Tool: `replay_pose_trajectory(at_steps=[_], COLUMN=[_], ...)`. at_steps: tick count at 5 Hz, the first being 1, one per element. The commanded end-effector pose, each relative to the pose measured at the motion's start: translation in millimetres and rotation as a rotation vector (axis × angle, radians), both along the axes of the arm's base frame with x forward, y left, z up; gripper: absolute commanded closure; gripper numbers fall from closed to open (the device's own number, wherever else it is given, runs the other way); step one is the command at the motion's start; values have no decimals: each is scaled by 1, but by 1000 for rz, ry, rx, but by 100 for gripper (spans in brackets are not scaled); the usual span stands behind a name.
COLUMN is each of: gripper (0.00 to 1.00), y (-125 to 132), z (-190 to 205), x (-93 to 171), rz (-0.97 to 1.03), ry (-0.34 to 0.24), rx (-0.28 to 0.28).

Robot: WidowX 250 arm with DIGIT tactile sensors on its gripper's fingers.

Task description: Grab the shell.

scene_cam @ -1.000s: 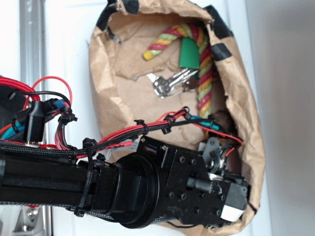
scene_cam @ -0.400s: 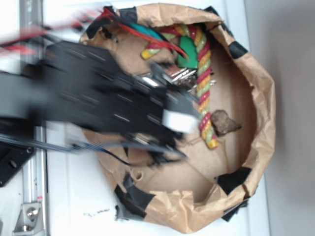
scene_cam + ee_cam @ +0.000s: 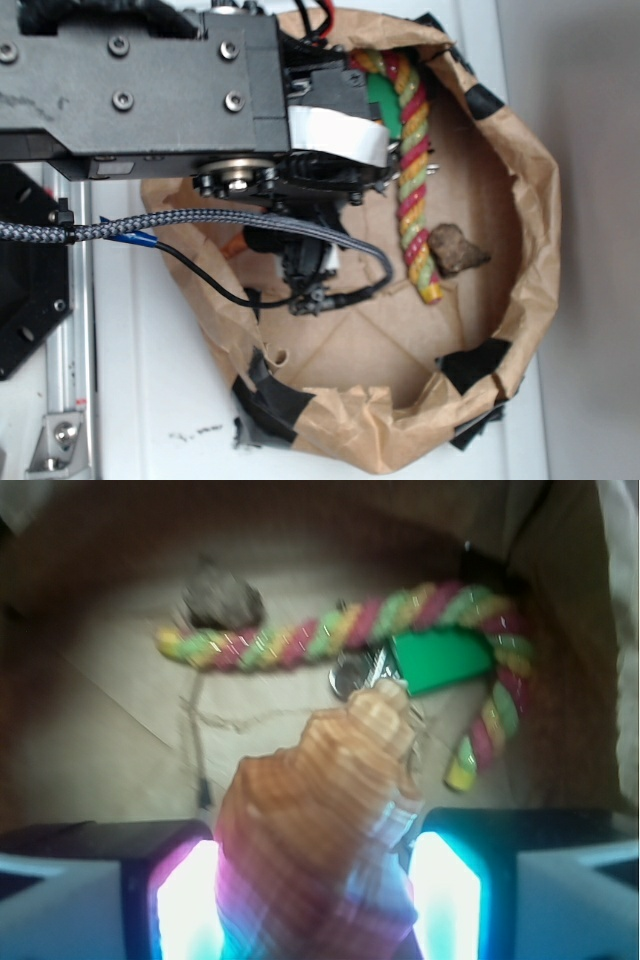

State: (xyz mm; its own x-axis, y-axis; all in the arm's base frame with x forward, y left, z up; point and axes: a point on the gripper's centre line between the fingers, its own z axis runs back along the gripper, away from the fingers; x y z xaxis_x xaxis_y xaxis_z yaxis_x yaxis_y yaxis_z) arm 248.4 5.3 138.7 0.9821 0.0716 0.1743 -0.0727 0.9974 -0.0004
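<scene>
**A:** ok so what's the gripper (image 3: 315, 900) doing here?

**B:** it's clamped on the shell (image 3: 330, 810). Wrist view is pretty clear on that: the orange-tan ribbed shell sits right between the two fingers (image 3: 180, 900), touching both glowing pads, one on each side. The jaws stand only as wide as the shell itself. The narrow tip of the shell points up toward 12 o'clock in that view, away from the camera.

**A:** and in the exterior view?

**B:** there I can't really see the shell. The big black arm (image 3: 140, 90) comes in from 9 o'clock and covers the upper left part of the paper bag (image 3: 530, 250). The gripper end is hidden under the wrist and cables, so the grip can't be judged from that view.

**A:** what else is in the bag?

**B:** a striped rope (image 3: 330, 635) in red, yellow and green, curving around at about 1 to 3 o'clock in the wrist view. A green tag (image 3: 445, 665) lies just inside the curve, with a bunch of keys (image 3: 355, 675) touching it, right behind the shell's tip. A dark brown lumpy stone (image 3: 222, 598) sits at 11 o'clock, just beside the rope's end. In the exterior view the stone (image 3: 457, 248) touches the rope (image 3: 412, 190) near its lower end.
</scene>
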Motion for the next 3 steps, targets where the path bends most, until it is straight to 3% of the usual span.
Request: replay_pose_trajectory(at_steps=[1, 2, 3], gripper=[100, 100, 100], y=[-6, -11, -14], z=[15, 11, 6], x=[10, 9, 10], rz=[14, 34, 37], ry=[-125, -116, -131], rx=[2, 4, 50])
